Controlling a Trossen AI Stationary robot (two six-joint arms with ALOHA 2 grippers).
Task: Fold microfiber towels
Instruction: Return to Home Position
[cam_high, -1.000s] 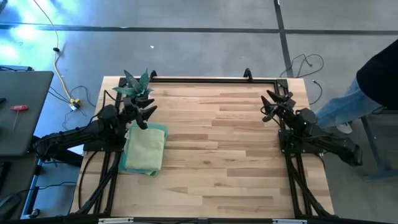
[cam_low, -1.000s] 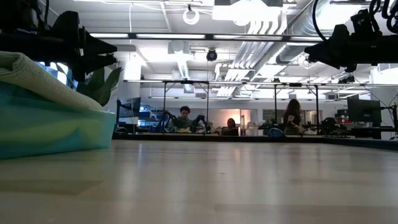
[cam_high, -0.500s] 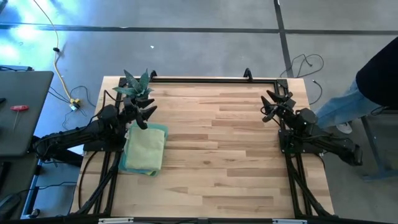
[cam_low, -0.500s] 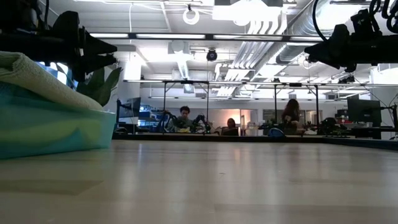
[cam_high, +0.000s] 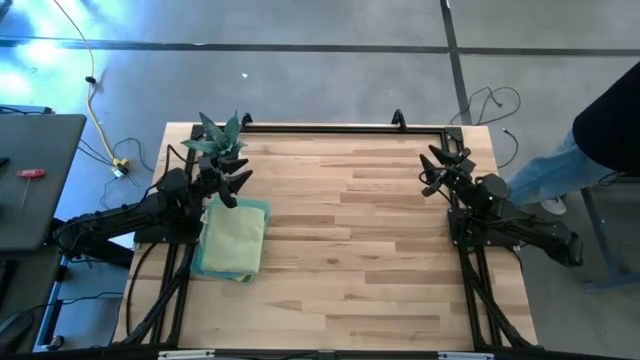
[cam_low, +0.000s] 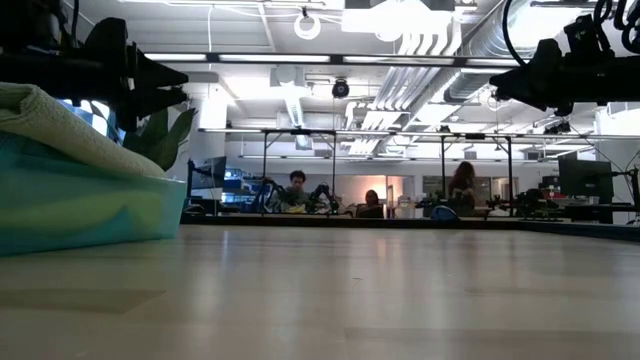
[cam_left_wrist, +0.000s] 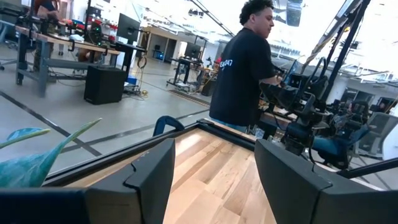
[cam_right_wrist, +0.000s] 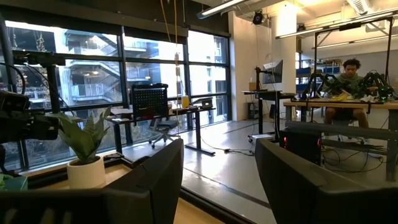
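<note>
Both spread-fingered: left gripper (cam_high: 240, 187) hovers just beside the towels (cam_high: 235, 238), right gripper (cam_high: 429, 170) well apart.

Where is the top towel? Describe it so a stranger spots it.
On the wooden table's left edge, by the left arm, sits a blue-green bin beside a potted plant. The pale green towel lies folded on top: flat cloth, not spiky leaves.

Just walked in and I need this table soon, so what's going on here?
Nothing is being handled right now. The left hand hovers open and empty by the far end of the green bin at the table's left side, and a folded pale green towel lies on top in it. The right hand, also open and empty, hangs over the right side. The folding looks finished.
</note>
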